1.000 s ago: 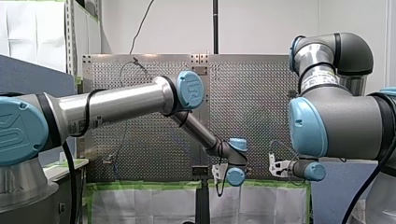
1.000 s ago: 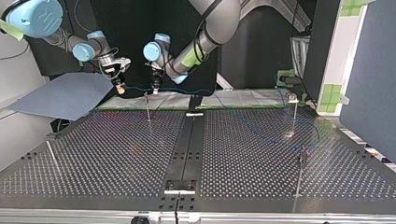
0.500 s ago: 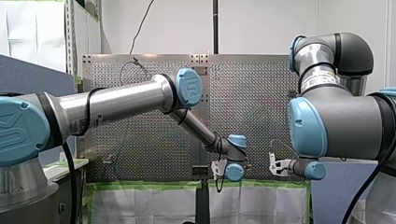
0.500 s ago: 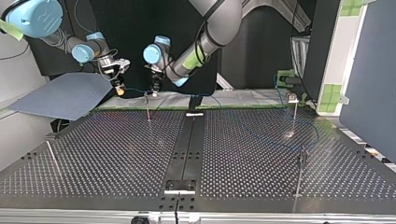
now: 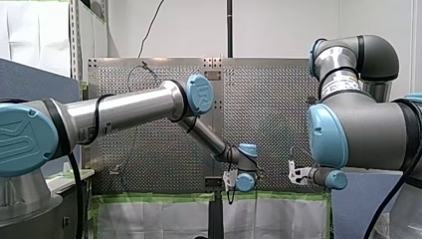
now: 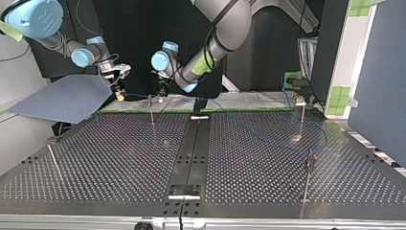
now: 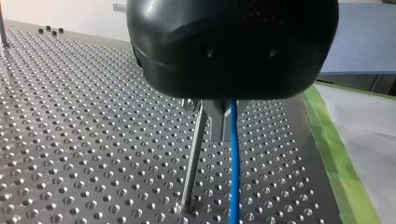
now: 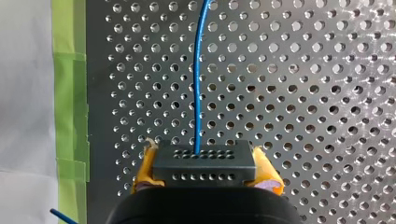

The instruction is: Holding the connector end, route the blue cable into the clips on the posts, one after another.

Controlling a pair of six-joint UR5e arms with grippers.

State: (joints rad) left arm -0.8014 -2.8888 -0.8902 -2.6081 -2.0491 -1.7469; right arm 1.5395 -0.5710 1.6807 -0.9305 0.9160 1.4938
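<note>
In the right wrist view my right gripper [image 8: 204,156] has its yellow pads [image 8: 145,163] shut on a black connector block [image 8: 205,169], and the blue cable [image 8: 196,79] leaves it straight ahead over the perforated table. My left gripper [image 7: 227,133] is shut on the blue cable [image 7: 234,177], which hangs down beside a thin metal post [image 7: 192,163]. In the top view my right gripper [image 6: 119,94] and my left gripper [image 6: 163,93] hold the cable [image 6: 139,95] stretched between them. It runs just above the clip post [image 6: 151,109] at the table's far edge.
Other clip posts stand at the top view's right [image 6: 302,115], near right [image 6: 308,179] and near left [image 6: 51,158]. A blue-grey sheet [image 6: 67,98] lies off the table's far left corner. Slack cable [image 6: 268,139] trails over the table's right half.
In the top view my left gripper has moved slightly right and risen with the cable. My right gripper has shifted a little left and risen.
</note>
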